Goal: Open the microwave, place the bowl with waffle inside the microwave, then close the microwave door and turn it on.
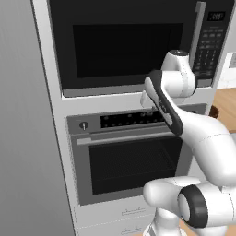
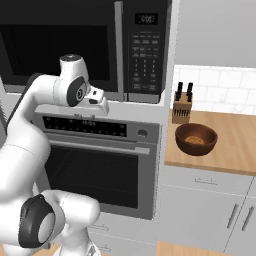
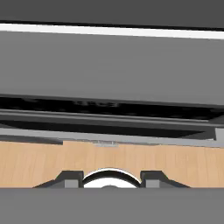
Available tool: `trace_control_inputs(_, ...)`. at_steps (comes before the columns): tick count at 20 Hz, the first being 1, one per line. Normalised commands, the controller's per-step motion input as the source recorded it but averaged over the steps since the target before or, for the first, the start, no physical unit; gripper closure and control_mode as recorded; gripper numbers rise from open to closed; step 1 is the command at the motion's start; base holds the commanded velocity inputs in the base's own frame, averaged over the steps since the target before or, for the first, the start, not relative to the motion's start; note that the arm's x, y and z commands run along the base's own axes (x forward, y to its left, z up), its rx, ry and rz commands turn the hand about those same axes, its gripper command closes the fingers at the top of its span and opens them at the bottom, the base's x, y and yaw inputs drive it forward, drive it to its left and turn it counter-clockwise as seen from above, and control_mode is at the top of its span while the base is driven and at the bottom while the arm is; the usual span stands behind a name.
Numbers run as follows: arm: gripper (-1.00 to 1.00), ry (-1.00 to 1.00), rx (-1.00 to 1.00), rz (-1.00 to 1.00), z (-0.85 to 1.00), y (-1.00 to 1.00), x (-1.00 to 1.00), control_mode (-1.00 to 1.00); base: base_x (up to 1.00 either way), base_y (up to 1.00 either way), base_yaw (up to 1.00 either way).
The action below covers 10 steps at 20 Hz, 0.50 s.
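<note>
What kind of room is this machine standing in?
A simulated home kitchen, it seems: a built-in microwave sits above a steel-fronted oven, and beside them a wooden counter holds a knife block and a bowl.

You have the black microwave (image 2: 90, 47) with its microwave door (image 1: 122, 44) shut, silver handle upright beside the keypad. Your reddish-brown bowl (image 2: 196, 139) sits upright on the bench, right of it.
</note>
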Motion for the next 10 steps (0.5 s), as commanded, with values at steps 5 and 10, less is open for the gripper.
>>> trace_control_inputs(5,-1.0,-0.12,0.05,0.0,0.03,-0.04,-0.22,-1.0,0.0,0.0,0.0)
trace_control_inputs(10,-1.0,-0.34,0.13,0.0,0.27,-0.21,-0.55,-1.0,0.0,0.0,0.0)
